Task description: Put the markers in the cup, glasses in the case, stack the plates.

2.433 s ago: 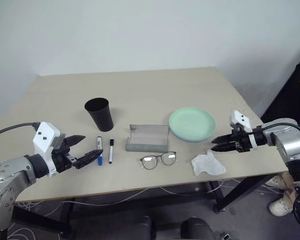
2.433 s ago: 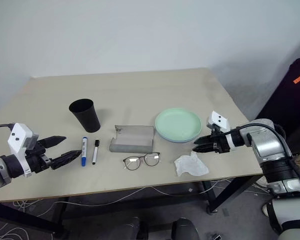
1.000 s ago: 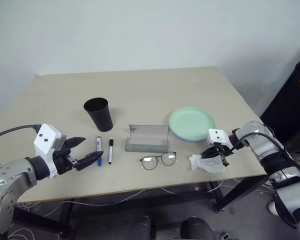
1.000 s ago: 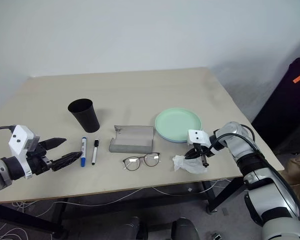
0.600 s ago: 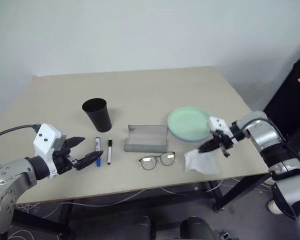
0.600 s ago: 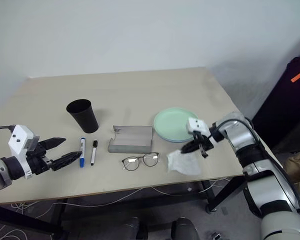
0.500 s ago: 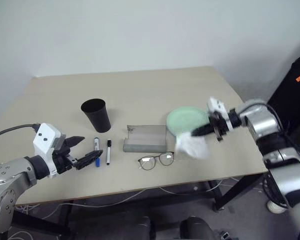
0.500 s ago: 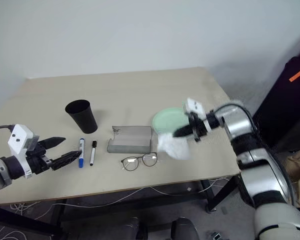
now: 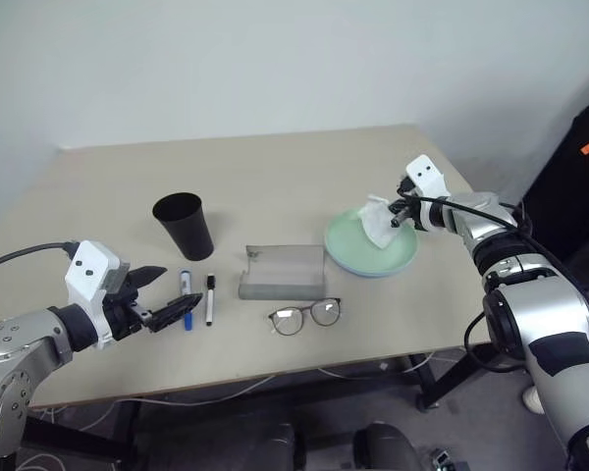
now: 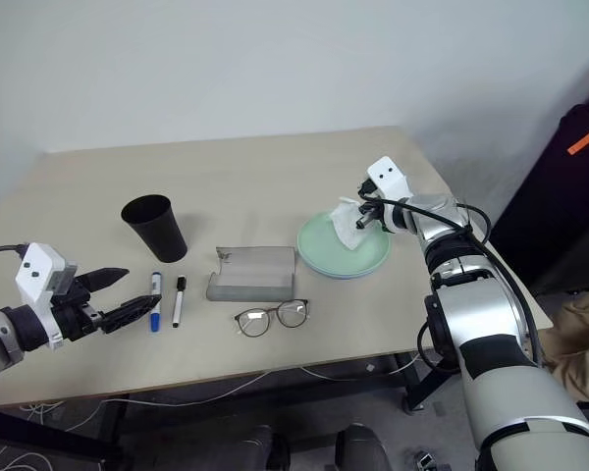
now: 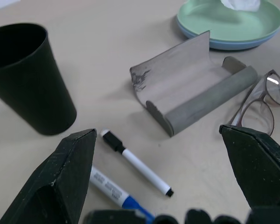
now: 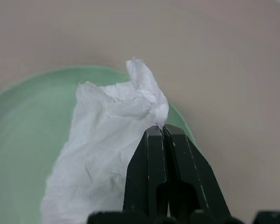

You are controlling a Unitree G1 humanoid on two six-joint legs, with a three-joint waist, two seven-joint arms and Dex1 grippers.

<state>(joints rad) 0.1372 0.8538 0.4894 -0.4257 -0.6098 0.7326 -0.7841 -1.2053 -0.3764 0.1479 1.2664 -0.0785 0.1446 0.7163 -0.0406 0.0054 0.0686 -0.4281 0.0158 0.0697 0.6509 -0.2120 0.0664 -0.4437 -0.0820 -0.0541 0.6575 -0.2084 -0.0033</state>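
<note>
Our right fingers (image 9: 397, 218) are pinched tight on a crumpled white tissue (image 9: 378, 223), which hangs over the round mint green plastic plate (image 9: 372, 243) stacked on the light blue plate (image 11: 233, 44) at three o'clock on the beige desk (image 9: 275, 177). Our left fingers (image 9: 160, 296) gape wide and grip nothing, hovering at nine o'clock beside the blue-capped white marker (image 9: 186, 297) and the black-capped thin marker (image 9: 208, 297). The tall black tapered cup (image 9: 184, 225) stands at ten o'clock. The grey fabric spectacle case (image 9: 284, 272) lies open at centre, the thin dark-rimmed glasses (image 9: 305, 315) just beside it at six o'clock.
</note>
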